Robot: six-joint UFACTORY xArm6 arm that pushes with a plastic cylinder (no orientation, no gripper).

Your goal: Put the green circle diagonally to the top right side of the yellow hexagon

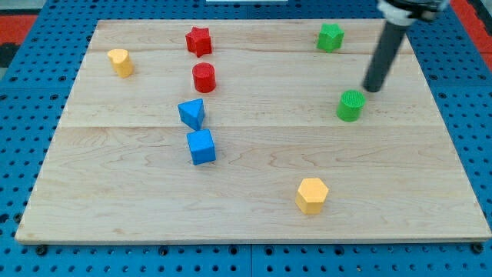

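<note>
**Green circle awaiting a nudge toward the yellow hexagon**

Camera view: green circle (350, 105) well above and a little to the view's right of yellow hexagon (311, 195), far apart. My tip (373, 88) just beyond the circle's upper right, seemingly not touching. No fingers here, only a bare rod. Likely step: approach for the push. Next move calls for shoving downward, stopping diagonally up-right of the hexagon. Green star (330, 37) further up, uninvolved.
</note>
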